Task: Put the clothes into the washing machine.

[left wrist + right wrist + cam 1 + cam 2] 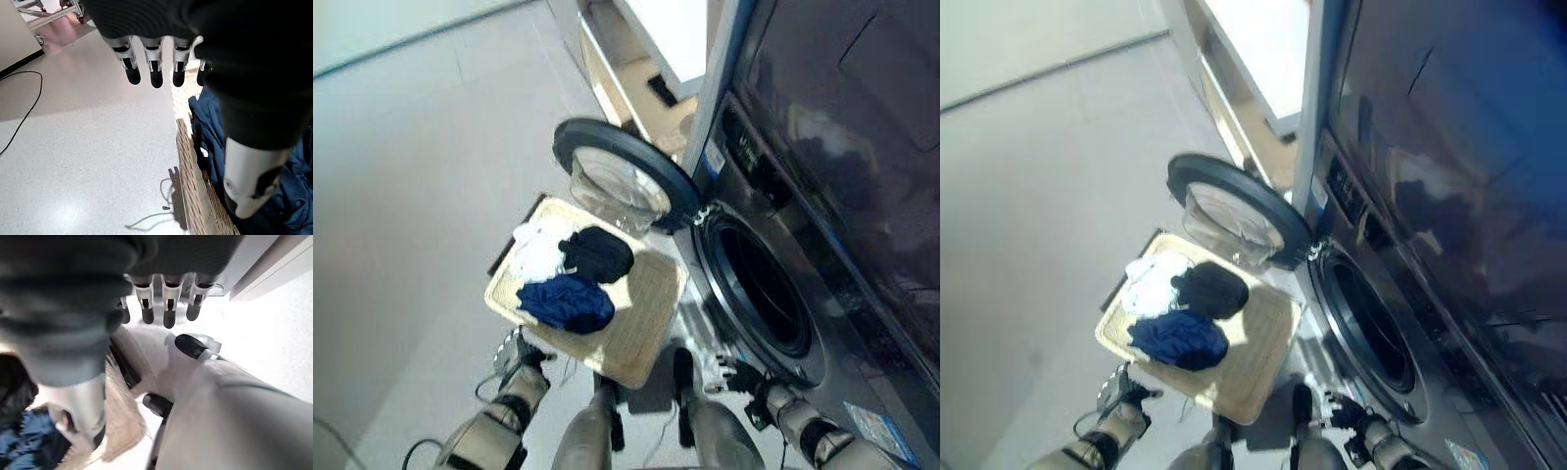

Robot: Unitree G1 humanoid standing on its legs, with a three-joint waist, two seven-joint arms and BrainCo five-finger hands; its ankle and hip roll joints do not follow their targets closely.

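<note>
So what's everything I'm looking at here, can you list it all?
Washing machine: one, dark grey, on the right, drum opening facing the basket.
Washer door: one, round, dark rim with clear window, swung open above the basket.
Laundry basket: one, pale woven, before the machine.
White garment: one, in the basket's far left corner.
Black garment: one, beside the white one.
Blue garment: one, nearest the robot.
Left hand: fingers straight, by the basket's near edge.
Right hand: fingers straight, below the drum opening.
</note>
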